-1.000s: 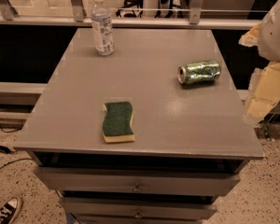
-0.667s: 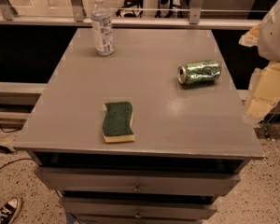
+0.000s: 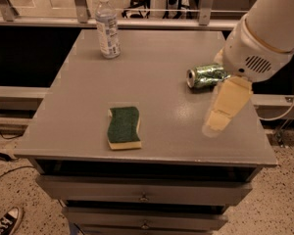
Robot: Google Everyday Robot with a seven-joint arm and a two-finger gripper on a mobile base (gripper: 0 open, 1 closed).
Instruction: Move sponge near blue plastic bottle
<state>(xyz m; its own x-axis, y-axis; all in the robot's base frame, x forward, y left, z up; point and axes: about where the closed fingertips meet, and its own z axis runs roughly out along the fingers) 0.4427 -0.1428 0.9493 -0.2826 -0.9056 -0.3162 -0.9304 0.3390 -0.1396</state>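
The sponge [image 3: 123, 127], dark green on top with a pale yellow layer beneath, lies flat near the front edge of the grey table [image 3: 152, 53], left of centre. The blue plastic bottle [image 3: 107, 26], clear with a white cap and pale label, stands upright at the back left of the table. My gripper [image 3: 216, 120] hangs from the white arm [image 3: 264, 38] over the right side of the table. It points down and left, well to the right of the sponge, and holds nothing that I can see.
A crushed green can [image 3: 206, 76] lies on its side at the right, partly behind the arm. Drawers [image 3: 144, 197] sit under the tabletop. A railing [image 3: 152, 13] runs behind the table. A shoe [image 3: 5, 223] is on the floor at bottom left.
The arm and gripper have swung in from the right edge and now hang over the right side of the table, in front of the can. Sponge, bottle and can lie as before.
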